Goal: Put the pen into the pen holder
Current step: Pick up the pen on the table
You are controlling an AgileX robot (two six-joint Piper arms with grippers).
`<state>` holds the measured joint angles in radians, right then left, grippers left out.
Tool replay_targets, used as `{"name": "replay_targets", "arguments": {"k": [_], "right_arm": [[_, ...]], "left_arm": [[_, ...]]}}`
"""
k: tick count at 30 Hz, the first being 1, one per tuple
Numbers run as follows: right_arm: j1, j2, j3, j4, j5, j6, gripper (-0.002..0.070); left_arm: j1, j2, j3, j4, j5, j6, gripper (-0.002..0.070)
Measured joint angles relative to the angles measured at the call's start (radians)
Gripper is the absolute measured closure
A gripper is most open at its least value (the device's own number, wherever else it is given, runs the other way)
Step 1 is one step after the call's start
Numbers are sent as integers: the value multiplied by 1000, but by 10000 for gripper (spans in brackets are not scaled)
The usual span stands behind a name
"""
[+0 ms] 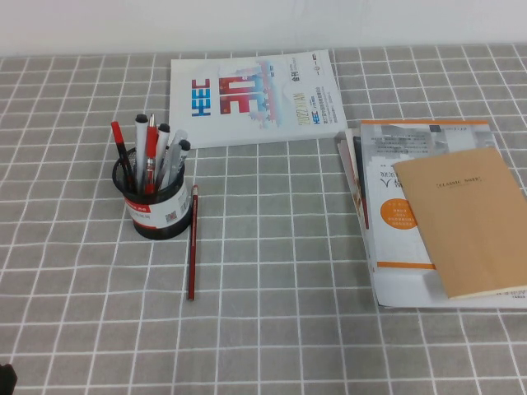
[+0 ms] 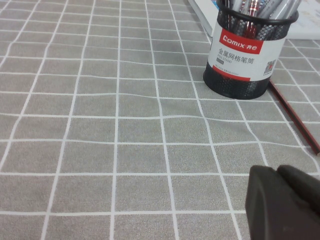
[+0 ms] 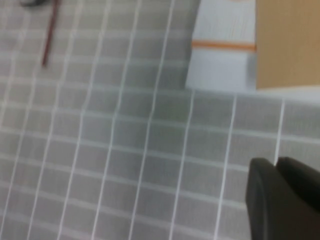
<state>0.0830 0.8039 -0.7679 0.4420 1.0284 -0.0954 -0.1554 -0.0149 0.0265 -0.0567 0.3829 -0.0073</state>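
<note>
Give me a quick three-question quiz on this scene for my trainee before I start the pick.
1. True or false: the thin, long dark-red pen stands inside the round black mesh pen holder.
2. What lies on top of the book stack on the robot's right? A) a tan notebook B) a grey marker C) a red pen
3. Fill in: the left gripper, low over the checked cloth near the holder, and the right gripper, over the cloth near the stack, are both ___ (open/shut).

Key: 1 false, it lies flat on the cloth beside the holder; 2 A; 3 shut.
</note>
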Motion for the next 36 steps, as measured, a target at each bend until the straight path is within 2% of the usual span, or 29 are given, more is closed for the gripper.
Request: {"name": "replay_targets", "arguments": {"k": [4,10,16,23,24,26,29,32,34,36], "right_arm": [[58,258,-166,-45,117,50,689],[356,580,-426,-282,184,287,689],[518,915,-757,-329,196,345,689],[649,1219,-1108,-351,196,437,675],[660,1254,-1153,-351,196,444,660],[684,1318,-1228,-347,196,459,581],[717,1383,-1304,-368,197,512,367],[755,1425,-1353,-453,199,556,211],[781,1444,-1378,-511,199,579,191],[805,1458,-1399,-550,201,589,211]], "left_arm": [[0,0,0,0,0,0,680],[0,0,0,0,0,0,680],[0,0,0,0,0,0,680],[0,0,0,0,0,0,680],[0,0,0,0,0,0,680],[0,0,0,0,0,0,680],[0,0,0,0,0,0,680],[0,0,0,0,0,0,680],[0,0,0,0,0,0,680],[0,0,0,0,0,0,680]]}}
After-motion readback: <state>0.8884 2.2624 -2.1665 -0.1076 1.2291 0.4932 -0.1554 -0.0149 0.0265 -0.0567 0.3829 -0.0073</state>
